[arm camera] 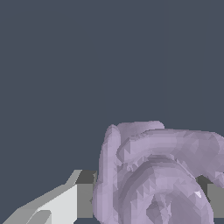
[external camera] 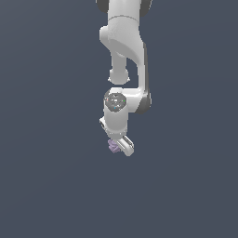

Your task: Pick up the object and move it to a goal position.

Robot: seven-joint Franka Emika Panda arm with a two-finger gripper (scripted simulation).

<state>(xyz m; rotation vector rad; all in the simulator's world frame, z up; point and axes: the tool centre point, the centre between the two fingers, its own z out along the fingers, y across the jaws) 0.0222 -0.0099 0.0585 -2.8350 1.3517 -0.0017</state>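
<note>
The object (external camera: 113, 146) is a small pale lavender lump with a ridged, swirled top. In the exterior view it sits at the tip of the white arm, mostly hidden behind my gripper (external camera: 117, 147). In the wrist view the object (arm camera: 157, 175) fills the space between my two fingers: one finger (arm camera: 65, 201) presses its one side, the other finger (arm camera: 215, 199) shows at its far side. My gripper (arm camera: 151, 197) is shut on the object.
A plain dark grey-blue ground (external camera: 46, 176) lies all around. The white arm (external camera: 123, 46) reaches down from the top of the exterior view. No goal marker shows.
</note>
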